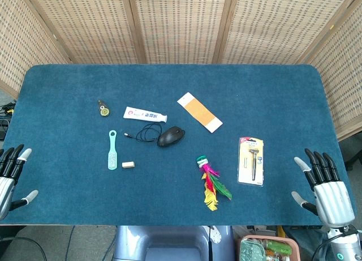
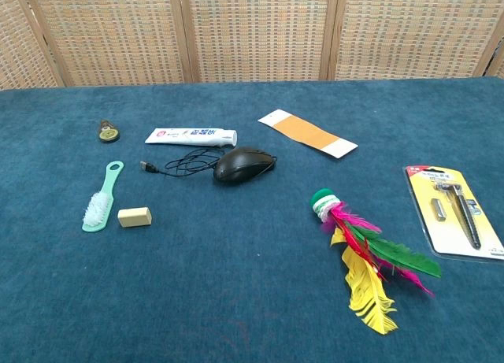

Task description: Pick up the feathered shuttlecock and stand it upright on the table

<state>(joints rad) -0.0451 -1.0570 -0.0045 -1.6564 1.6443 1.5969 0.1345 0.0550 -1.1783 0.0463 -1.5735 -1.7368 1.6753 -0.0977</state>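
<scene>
The feathered shuttlecock (image 1: 210,182) (image 2: 364,257) lies flat on the blue table, its green and white base toward the far side and its pink, green and yellow feathers toward the near edge. My left hand (image 1: 10,173) hovers at the table's near left corner, fingers spread, holding nothing. At the near right corner my right hand (image 1: 324,187) is likewise spread and empty, well to the right of the shuttlecock. Neither hand appears in the chest view.
A packaged razor (image 1: 251,160) lies right of the shuttlecock. A black mouse (image 1: 171,136) with coiled cable, a toothpaste tube (image 1: 145,114), a mint brush (image 1: 112,150), an eraser (image 1: 128,165), an orange-white card (image 1: 199,111) and a small round trinket (image 1: 102,108) are spread further back.
</scene>
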